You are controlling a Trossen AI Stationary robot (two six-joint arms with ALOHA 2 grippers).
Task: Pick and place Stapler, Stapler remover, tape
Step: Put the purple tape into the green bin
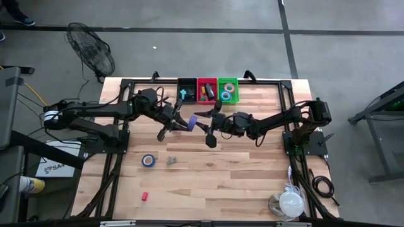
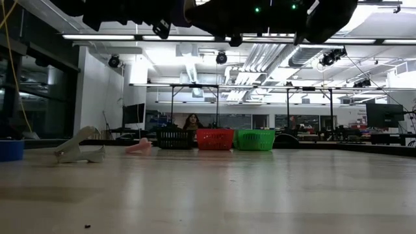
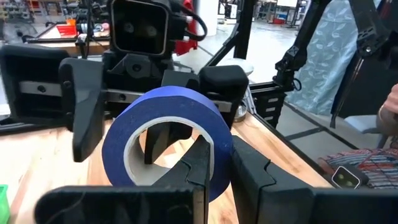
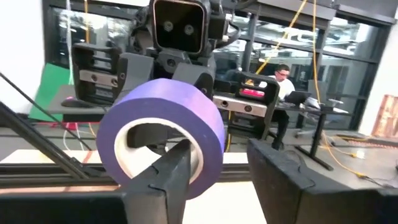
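Note:
A blue-purple roll of tape (image 1: 192,124) hangs in mid-air over the table's middle, between my two grippers, which face each other. My left gripper (image 3: 224,177) is shut on the roll's wall. My right gripper (image 4: 217,177) is open: one finger (image 4: 166,177) stands in the roll's hole, and the other (image 4: 280,180) stands clear of the outer side. A second blue tape roll (image 1: 148,160) and a pale stapler remover (image 1: 171,161) lie on the table nearer the front. A small red thing (image 1: 144,196) lies at the near left. I cannot tell which thing is the stapler. My left gripper pinches the roll's wall (image 3: 214,146) with one finger inside the hole and one outside. The fingers come level from the table's left. The roll stands on edge, lifted clear of the table. My right gripper: I cannot tell whether its inner finger touches the roll's inner wall (image 4: 186,149).
Black (image 1: 187,90), red (image 1: 207,90) and green (image 1: 228,90) bins stand in a row at the far edge, each with things in it. A white bundle (image 1: 290,203) lies at the near right corner. Dark frame rails run along both table sides.

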